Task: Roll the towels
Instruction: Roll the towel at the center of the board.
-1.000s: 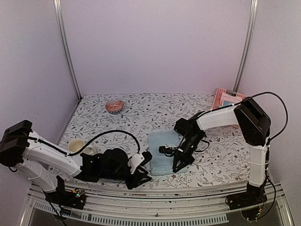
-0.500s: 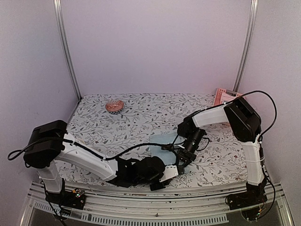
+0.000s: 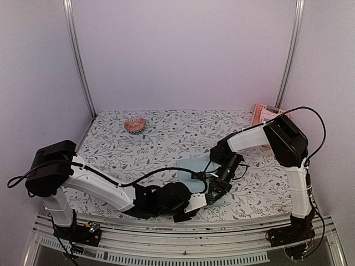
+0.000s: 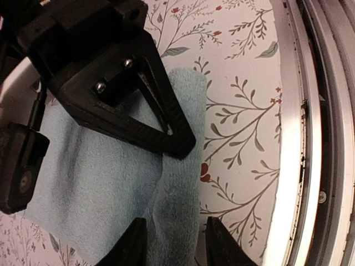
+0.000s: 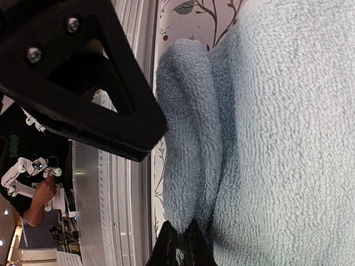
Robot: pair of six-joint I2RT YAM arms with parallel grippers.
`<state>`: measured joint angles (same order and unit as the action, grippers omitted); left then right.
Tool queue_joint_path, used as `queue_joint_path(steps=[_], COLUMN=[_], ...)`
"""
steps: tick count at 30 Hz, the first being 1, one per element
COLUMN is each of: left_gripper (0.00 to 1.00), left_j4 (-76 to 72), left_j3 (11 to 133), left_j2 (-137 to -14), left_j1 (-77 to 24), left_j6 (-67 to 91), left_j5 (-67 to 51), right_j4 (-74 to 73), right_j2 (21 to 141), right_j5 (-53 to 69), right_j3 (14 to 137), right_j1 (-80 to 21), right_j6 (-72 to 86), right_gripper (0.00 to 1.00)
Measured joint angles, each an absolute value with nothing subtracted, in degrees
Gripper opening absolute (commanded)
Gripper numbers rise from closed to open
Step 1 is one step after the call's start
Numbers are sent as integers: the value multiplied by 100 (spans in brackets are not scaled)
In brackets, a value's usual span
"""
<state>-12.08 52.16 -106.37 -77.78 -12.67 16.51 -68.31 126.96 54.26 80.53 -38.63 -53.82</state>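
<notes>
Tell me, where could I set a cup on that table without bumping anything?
Back middle of the table, between pink dish and pink tray, is bare. Front centre is crowded: left pincer and right pincer meet on the light blue towel.

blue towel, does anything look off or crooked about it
Nothing is spilled or damaged. The light blue towel is odd in one way: its near edge is bunched into a fat ridge beside the table's front rail, while the rest lies flat. The right fingers pinch that ridge and the left fingers straddle it.
</notes>
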Motion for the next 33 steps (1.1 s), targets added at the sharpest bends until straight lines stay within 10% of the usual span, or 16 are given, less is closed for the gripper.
queue_joint_path(steps=[15, 28, 33], left_gripper=[29, 0, 0], left_j4=[-1173, -1066, -1004], left_j3=[5487, 5583, 5592], left_j2=[-10908, -11032, -11008], left_j1=[-7446, -7253, -7078], left_j6=[-1225, -989, -725], left_j5=[574, 301, -150], right_j4=[-6705, -6705, -6737], right_j2=[12693, 12693, 12693], right_j5=[5393, 5452, 5505], right_j3=[7979, 7942, 7942], right_j1=[-3863, -3861, -3854], right_j6=[-5256, -5301, -5371], right_gripper=[4, 4, 21])
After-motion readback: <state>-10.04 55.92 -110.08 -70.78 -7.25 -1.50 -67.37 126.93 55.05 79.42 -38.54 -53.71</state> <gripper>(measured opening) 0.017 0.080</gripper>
